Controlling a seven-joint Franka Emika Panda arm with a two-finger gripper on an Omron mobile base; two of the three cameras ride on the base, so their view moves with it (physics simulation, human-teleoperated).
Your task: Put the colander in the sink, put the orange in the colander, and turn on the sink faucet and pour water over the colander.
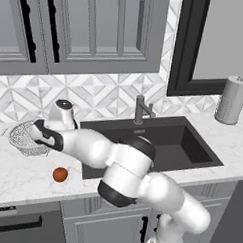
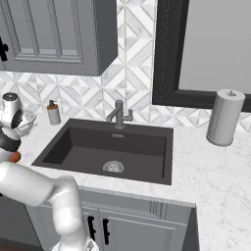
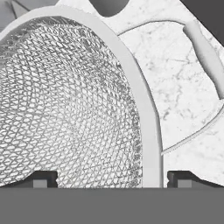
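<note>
The colander (image 1: 23, 137) sits on the white marble counter (image 1: 21, 176), left of the sink (image 1: 157, 140) and well apart from it. The tool (image 3: 112, 178) stands open at the colander's near rim — one fingertip over the mesh, the other outside the rim band — not yet closed on it. The orange (image 1: 60, 175) lies on the counter nearer the front edge, left of the sink. The sink faucet (image 1: 140, 109) rises behind the sink. No writing or label can be read.

grey cabinets (image 1: 92, 27), patterned backsplash (image 1: 99, 95), dark-framed window (image 2: 206, 49)
</note>
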